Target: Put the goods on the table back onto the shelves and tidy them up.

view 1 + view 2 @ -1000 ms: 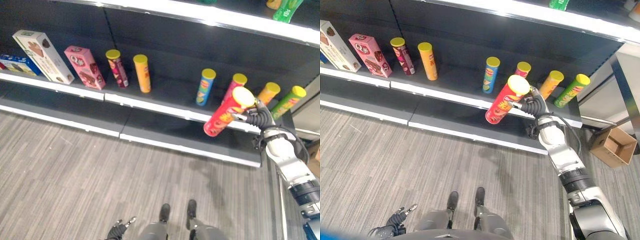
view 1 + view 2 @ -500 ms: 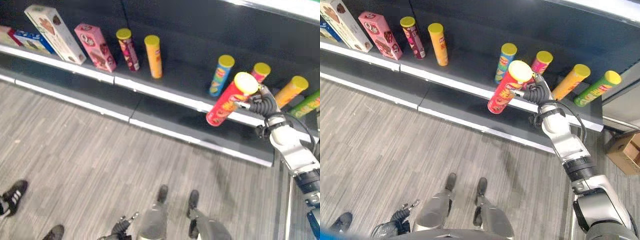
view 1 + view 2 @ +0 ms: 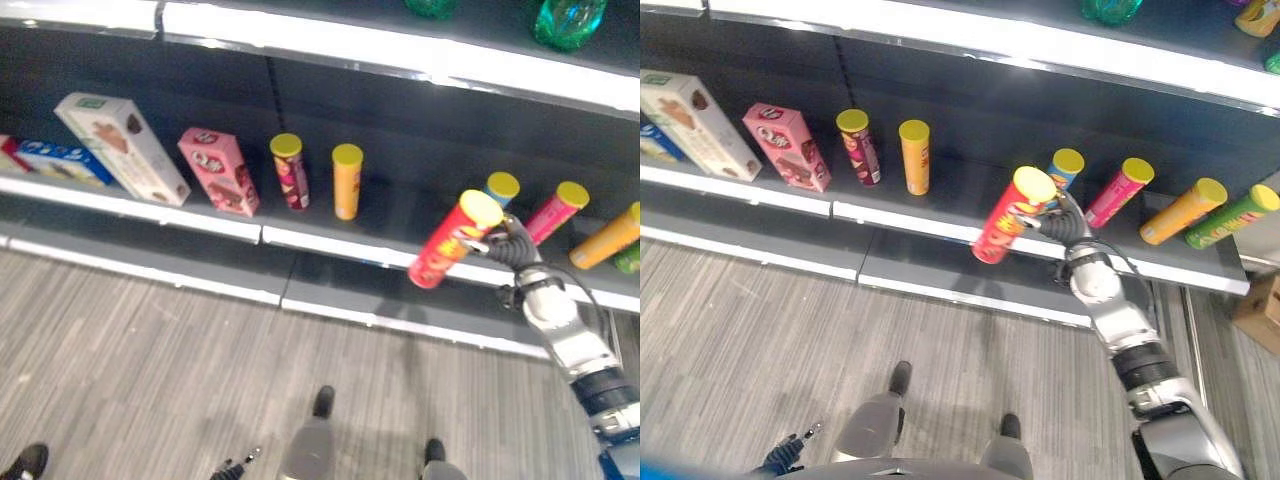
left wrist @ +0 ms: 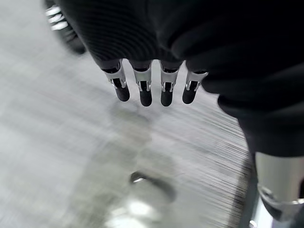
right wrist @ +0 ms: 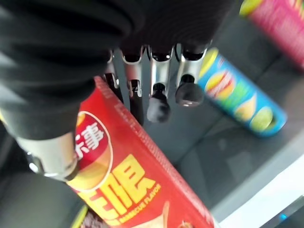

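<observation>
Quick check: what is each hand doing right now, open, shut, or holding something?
Left hand: open, fingers straight, holding nothing, low over the floor.
Right hand: shut on the red chip can, held tilted in front of the shelf.

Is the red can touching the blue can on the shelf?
Apart. The right wrist view shows dark shelf between the red can, held by the right hand, and the blue can.

A dark shelf (image 3: 940,215) with a pale front edge carries a row of goods: a red box at the left end, then a blue box, a leaning white box (image 3: 690,122), a pink box (image 3: 788,146), a maroon tube (image 3: 859,146), an orange tube (image 3: 915,156), a blue tube (image 3: 1065,168), a pink tube (image 3: 1118,190), a yellow-orange tube (image 3: 1182,210) and a green tube (image 3: 1233,216). The four right-hand tubes lean. Below runs a striped grey floor (image 3: 770,330).
</observation>
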Motion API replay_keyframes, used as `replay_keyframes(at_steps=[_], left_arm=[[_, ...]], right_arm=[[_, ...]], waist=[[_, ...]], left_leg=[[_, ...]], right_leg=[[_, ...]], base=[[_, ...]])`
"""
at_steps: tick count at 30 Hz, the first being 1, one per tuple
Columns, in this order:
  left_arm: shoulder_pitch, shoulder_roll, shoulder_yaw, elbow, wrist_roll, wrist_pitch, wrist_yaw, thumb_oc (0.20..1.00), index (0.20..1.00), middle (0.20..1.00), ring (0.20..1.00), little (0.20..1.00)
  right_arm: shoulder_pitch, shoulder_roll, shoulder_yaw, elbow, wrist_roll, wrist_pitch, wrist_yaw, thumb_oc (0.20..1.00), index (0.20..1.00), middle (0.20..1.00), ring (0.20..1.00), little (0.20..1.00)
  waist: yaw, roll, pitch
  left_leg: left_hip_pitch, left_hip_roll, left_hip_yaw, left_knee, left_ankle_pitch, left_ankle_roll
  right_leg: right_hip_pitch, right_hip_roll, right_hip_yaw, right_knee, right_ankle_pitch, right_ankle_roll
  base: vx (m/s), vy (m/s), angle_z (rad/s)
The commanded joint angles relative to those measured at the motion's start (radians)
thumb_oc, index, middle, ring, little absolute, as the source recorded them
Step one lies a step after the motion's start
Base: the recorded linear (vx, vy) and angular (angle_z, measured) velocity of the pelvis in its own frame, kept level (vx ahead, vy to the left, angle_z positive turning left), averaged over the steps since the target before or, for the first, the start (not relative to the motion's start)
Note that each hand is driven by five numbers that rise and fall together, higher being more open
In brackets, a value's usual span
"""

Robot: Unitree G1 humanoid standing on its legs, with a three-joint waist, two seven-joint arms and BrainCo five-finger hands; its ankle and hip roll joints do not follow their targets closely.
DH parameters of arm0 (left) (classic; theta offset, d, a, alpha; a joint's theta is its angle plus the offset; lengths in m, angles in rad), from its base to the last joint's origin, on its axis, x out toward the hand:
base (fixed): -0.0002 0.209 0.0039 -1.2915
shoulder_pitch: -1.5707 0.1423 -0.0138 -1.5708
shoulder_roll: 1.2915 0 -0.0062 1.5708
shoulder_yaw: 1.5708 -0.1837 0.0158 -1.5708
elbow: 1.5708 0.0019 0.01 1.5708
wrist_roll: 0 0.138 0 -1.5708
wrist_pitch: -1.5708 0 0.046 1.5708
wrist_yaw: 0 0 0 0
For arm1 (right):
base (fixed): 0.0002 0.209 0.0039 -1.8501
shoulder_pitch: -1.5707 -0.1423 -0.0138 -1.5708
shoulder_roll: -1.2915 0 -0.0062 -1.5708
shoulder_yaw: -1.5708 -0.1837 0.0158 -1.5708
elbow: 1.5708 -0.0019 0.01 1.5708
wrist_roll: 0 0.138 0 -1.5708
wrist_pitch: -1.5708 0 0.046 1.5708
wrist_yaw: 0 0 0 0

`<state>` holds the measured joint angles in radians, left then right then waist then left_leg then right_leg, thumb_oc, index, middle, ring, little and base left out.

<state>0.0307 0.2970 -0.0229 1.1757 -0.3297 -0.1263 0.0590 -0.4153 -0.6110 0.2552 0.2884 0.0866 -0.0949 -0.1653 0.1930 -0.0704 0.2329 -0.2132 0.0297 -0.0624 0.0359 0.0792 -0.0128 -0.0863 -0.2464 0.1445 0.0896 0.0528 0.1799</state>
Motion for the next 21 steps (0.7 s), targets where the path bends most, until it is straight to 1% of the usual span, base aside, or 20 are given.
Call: replay_keyframes(at_steps=[1,6,7,8,9,10,11,12,14,17,21], left_arm=[[0.052,0.017,-0.022,0.009,0.029,0.002,-0.002,1.000,1.000,1.000,1.000,1.000],[0.052,0.017,-0.022,0.009,0.029,0.002,-0.002,1.000,1.000,1.000,1.000,1.000],[0.050,0.026,-0.035,-0.001,0.030,-0.002,0.000,1.000,1.000,1.000,1.000,1.000],[0.058,0.041,-0.054,-0.012,0.064,-0.009,0.000,1.000,1.000,1.000,1.000,1.000],[0.035,0.036,-0.058,-0.012,0.015,-0.015,0.010,1.000,1.000,1.000,1.000,1.000],[0.042,0.036,-0.064,-0.024,0.017,-0.022,0.001,1.000,1.000,1.000,1.000,1.000],[0.042,0.036,-0.064,-0.025,0.017,-0.022,0.001,1.000,1.000,1.000,1.000,1.000],[0.040,0.032,-0.076,-0.034,0.022,-0.019,-0.005,1.000,1.000,1.000,1.000,1.000],[0.031,0.021,-0.071,-0.023,0.015,-0.023,-0.002,1.000,1.000,1.000,1.000,1.000],[0.038,0.006,-0.083,-0.029,0.019,-0.023,-0.001,1.000,1.000,1.000,1.000,1.000],[0.038,0.001,-0.096,-0.023,0.026,-0.021,0.000,1.000,1.000,1.000,1.000,1.000]], right_arm=[[-0.129,-0.069,-0.033,-0.014,0.003,-0.059,-0.039,0.200,0.200,0.200,0.200,0.200],[-0.129,-0.069,-0.033,-0.014,0.003,-0.059,-0.039,0.200,0.200,0.200,0.200,0.200],[-0.155,-0.063,-0.028,0.007,0.006,-0.061,-0.049,0.200,0.200,0.200,0.200,0.200],[-0.220,-0.051,0.030,0.051,0.001,-0.068,-0.034,0.200,0.200,0.200,0.200,0.200],[-0.244,-0.056,0.055,0.126,0.014,-0.082,-0.055,0.200,0.200,0.200,0.200,0.200],[-0.244,-0.065,0.053,0.118,0.001,-0.074,-0.047,0.200,0.200,0.200,0.200,0.200],[-0.244,-0.065,0.053,0.117,0.000,-0.074,-0.047,0.200,0.200,0.200,0.200,0.200],[-0.249,-0.071,0.054,0.109,-0.003,-0.076,-0.058,0.200,0.200,0.200,0.200,0.200],[-0.253,-0.086,0.045,0.132,-0.010,-0.065,-0.071,0.200,0.200,0.200,0.200,0.200],[-0.246,-0.100,0.023,0.146,-0.043,-0.056,-0.105,0.200,0.200,0.200,0.200,0.200],[-0.266,-0.100,0.021,0.188,-0.057,-0.058,-0.126,0.200,0.200,0.200,0.200,0.200]], waist=[[0.013,-0.022,-0.045],[0.013,-0.022,-0.045],[0.011,-0.023,-0.037],[0.002,-0.014,-0.031],[-0.018,0.015,-0.004],[-0.023,0.019,-0.002],[-0.022,0.019,-0.001],[-0.024,0.018,0.000],[-0.026,0.023,0.008],[-0.025,0.043,0.011],[-0.020,0.055,0.011]], left_leg=[[-0.030,0.099,-0.109,-0.108,0.048,-0.092],[-0.030,0.099,-0.109,-0.108,0.048,-0.092],[-0.023,0.082,-0.082,-0.112,0.036,-0.071],[0.037,0.049,-0.016,-0.123,-0.011,-0.025],[0.050,0.034,-0.016,-0.123,-0.028,-0.026],[0.049,0.025,-0.027,-0.123,-0.023,-0.026],[0.051,0.024,-0.027,-0.123,-0.024,-0.025],[0.051,0.015,-0.035,-0.123,-0.021,-0.030],[0.043,0.010,-0.045,-0.123,-0.012,-0.044],[0.023,0.013,-0.069,-0.123,-0.002,-0.056],[0.012,0.014,-0.086,-0.123,0.003,-0.060]], right_leg=[[0.100,0.036,-0.029,-0.026,-0.024,-0.002],[0.100,0.036,-0.029,-0.026,-0.024,-0.002],[0.064,0.020,-0.046,-0.005,0.030,-0.005],[0.017,0.022,-0.133,0.018,0.109,-0.010],[-0.068,0.078,-0.146,-0.097,0.039,-0.013],[-0.054,0.084,-0.116,-0.120,0.032,0.000],[-0.051,0.084,-0.116,-0.122,0.033,0.000],[-0.049,0.089,-0.097,-0.128,0.034,0.000],[-0.053,0.095,-0.091,-0.130,0.043,-0.004],[-0.046,0.095,-0.121,-0.136,0.034,-0.009],[-0.038,0.095,-0.142,-0.125,0.015,-0.012]], base=[[0.00,0.000,0.07],[0.00,0.040,0.00],[0.10,0.671,-0.03],[0.17,0.707,-0.57],[0.18,0.526,-1.22],[0.09,0.056,-1.79],[0.05,0.020,-1.14],[0.04,-0.013,-0.10],[0.03,-0.064,0.84],[0.03,-0.113,0.94],[0.02,-0.055,0.22]])
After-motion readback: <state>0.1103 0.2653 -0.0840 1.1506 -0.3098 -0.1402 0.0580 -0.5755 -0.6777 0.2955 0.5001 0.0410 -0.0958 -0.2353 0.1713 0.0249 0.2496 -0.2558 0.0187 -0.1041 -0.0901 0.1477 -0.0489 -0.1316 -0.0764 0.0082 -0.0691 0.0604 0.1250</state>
